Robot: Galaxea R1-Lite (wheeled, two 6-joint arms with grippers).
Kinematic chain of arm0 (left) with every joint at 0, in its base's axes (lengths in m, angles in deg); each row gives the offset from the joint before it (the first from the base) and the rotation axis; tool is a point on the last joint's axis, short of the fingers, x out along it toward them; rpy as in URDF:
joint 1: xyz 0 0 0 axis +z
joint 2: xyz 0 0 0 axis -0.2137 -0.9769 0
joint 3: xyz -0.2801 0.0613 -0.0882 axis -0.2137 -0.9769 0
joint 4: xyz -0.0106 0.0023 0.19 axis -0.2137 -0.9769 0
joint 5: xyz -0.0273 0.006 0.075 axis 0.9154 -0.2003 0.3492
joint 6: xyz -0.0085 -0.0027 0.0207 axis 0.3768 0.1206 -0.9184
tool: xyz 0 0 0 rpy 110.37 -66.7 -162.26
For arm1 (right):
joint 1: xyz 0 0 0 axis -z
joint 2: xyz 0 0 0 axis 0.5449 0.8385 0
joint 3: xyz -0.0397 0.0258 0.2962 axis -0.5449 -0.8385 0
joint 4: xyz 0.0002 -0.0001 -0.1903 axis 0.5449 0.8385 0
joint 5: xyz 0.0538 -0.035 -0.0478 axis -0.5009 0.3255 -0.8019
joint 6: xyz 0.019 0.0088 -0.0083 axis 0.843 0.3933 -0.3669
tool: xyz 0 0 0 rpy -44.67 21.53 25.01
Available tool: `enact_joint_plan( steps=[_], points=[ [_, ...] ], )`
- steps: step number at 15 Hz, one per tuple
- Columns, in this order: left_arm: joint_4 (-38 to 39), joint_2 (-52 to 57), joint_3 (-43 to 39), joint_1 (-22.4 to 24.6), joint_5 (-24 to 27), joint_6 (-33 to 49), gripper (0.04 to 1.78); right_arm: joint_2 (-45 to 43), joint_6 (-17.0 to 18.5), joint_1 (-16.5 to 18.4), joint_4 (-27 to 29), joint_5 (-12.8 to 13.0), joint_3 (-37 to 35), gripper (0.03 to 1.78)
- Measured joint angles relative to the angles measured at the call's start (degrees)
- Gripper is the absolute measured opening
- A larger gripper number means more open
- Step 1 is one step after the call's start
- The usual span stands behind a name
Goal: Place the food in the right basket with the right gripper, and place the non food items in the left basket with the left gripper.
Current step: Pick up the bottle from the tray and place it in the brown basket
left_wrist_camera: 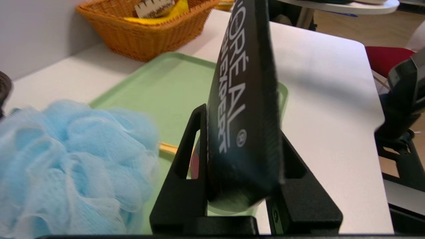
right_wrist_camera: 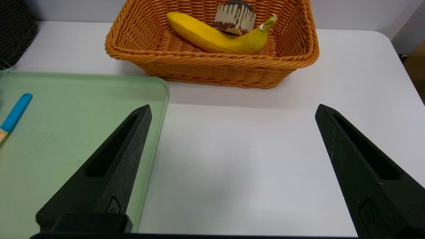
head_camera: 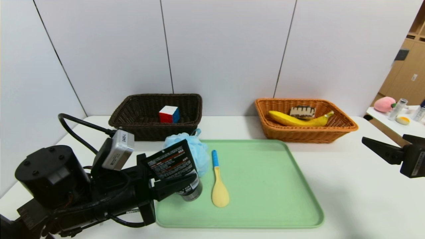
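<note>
The black plastic squeeze tube with white lettering [left_wrist_camera: 244, 109] is pinched between the two pointed black fingers of the left gripper [left_wrist_camera: 240, 186], which are pressed against its flat faces low down near the cap end, the crimped end standing up. In the head view the tube [head_camera: 172, 162] hangs over the near left corner of the pale green plastic tray [head_camera: 265, 186]; whether its cap touches the tray I cannot tell. It looks light, and its soft, smooth walls should give under pressure, so a hold across the flat faces close to the stiffer cap shoulder seems the safest against slipping.

Just beside it lies the fluffy light-blue mesh bath pouf [head_camera: 194, 147], very light and squashy, best taken by a deep bite into its bulk. The yellow spoon with a blue handle [head_camera: 219, 181] lies flat on the tray: stiff, thin, probably easiest gripped across the handle.

The dark brown woven wicker basket [head_camera: 132, 114] holds the red-white-blue puzzle cube [head_camera: 169, 114]. The orange-tan woven wicker basket [head_camera: 335, 127] holds the long yellow banana [head_camera: 292, 120] and the chocolate cake slice [head_camera: 302, 112].

The right gripper [right_wrist_camera: 232, 166] hovers over bare table with fingers spread wide, holding nothing.
</note>
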Motion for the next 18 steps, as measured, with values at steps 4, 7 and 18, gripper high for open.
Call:
enact_joint_plan(
  steps=[4, 7, 18],
  points=[
    [-3.8, 2.1, 7.0, 4.2, -2.3, 1.0, 0.48, -0.2, 0.0, 0.0, 0.0, 0.0, -0.1, 1.7],
    [-13.3, 2.9, 20.4, 13.2, -2.4, 1.9, 0.48, -0.4, 0.1, 0.0, 0.0, 0.0, -0.6, 1.7],
    [-46.8, -4.4, 44.3, 31.5, -11.1, -8.9, 0.47, -1.6, 0.3, 0.0, 0.0, 0.0, -1.8, 1.7]
  ],
)
